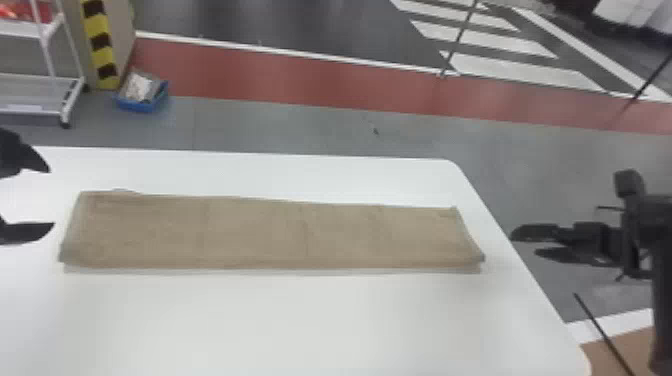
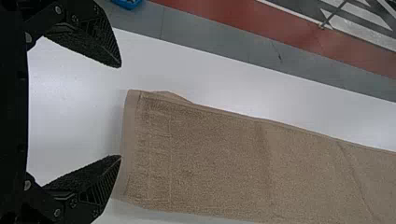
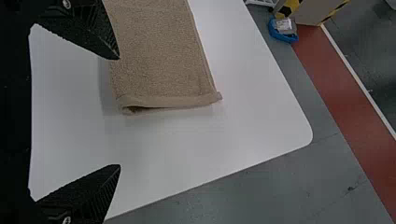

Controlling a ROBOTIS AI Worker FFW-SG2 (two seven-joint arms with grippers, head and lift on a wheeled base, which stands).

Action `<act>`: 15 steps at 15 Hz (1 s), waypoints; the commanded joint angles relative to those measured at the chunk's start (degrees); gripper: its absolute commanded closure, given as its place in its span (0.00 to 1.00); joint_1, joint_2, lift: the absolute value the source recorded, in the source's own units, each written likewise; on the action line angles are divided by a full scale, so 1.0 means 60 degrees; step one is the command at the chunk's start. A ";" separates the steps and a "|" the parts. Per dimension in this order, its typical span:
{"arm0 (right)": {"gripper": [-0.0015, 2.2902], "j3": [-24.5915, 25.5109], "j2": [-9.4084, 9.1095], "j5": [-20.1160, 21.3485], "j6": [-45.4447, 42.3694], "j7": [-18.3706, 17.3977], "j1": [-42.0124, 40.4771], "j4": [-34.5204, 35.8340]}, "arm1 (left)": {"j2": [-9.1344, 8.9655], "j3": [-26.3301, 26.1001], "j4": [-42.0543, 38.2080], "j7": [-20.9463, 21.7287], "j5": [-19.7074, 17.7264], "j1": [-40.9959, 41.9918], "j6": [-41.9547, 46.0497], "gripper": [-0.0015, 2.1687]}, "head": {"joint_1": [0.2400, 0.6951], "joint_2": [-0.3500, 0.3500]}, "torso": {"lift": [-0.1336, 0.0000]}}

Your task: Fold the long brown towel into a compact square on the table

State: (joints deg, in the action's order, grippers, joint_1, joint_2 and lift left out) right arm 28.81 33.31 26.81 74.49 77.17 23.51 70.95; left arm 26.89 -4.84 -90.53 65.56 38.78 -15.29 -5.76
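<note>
The fingers of the left gripper (image 1: 51, 198) stand wide apart just beside the left end of the long brown towel (image 1: 270, 232), and those of the right gripper (image 1: 524, 244) are wide too, off to the right of its other end. The towel lies as a flat strip running left to right on the white surface (image 1: 300, 320). Farther out, at far left, a blue bin (image 1: 140, 106) sits on the floor (image 1: 280, 120) near a white rack (image 1: 30, 90).

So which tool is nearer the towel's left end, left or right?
Left. The left tool is open just off the towel's left end; the right tool, also open, is out past the right end.
</note>
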 commanded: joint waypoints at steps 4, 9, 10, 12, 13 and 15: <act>0.02 -0.0056 0.0001 0.0000 0.0000 0.0000 0.0022 -0.0004 | 0.0015 0.0001 0.0045 0.0001 -0.0003 -0.0030 0.0000 0.10 | 1.00 0.06 | 0.07; 0.02 -0.0115 -0.0014 -0.0029 0.0000 0.0000 0.0066 -0.0004 | 0.0015 0.0001 0.0118 -0.0072 -0.0003 -0.0044 0.0000 0.10 | 1.00 0.07 | 0.07; 0.02 -0.0129 -0.0014 -0.0029 -0.0029 0.0000 0.0080 -0.0004 | 0.0015 0.0001 0.0118 -0.0072 -0.0003 -0.0059 0.0000 0.10 | 1.00 0.07 | 0.07; 0.02 -0.0144 -0.0014 -0.0029 -0.0058 -0.0014 0.0095 -0.0004 | 0.0015 0.0001 0.0118 -0.0072 0.0012 -0.0059 0.0000 0.10 | 1.00 0.07 | 0.07; 0.02 -0.0129 0.0001 -0.0029 -0.0058 -0.0014 0.0095 -0.0004 | 0.0029 0.0001 0.0118 -0.0072 0.0012 -0.0059 0.0000 0.10 | 1.00 0.08 | 0.07; 0.02 -0.0129 0.0001 -0.0029 -0.0058 -0.0014 0.0095 -0.0004 | 0.0015 0.0001 0.0118 -0.0058 0.0012 -0.0059 0.0000 0.10 | 1.00 0.08 | 0.07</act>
State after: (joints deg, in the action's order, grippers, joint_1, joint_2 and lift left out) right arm 28.02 33.26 26.63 74.13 77.07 24.08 70.93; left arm 27.04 -4.83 -89.82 65.20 38.85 -15.65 -5.76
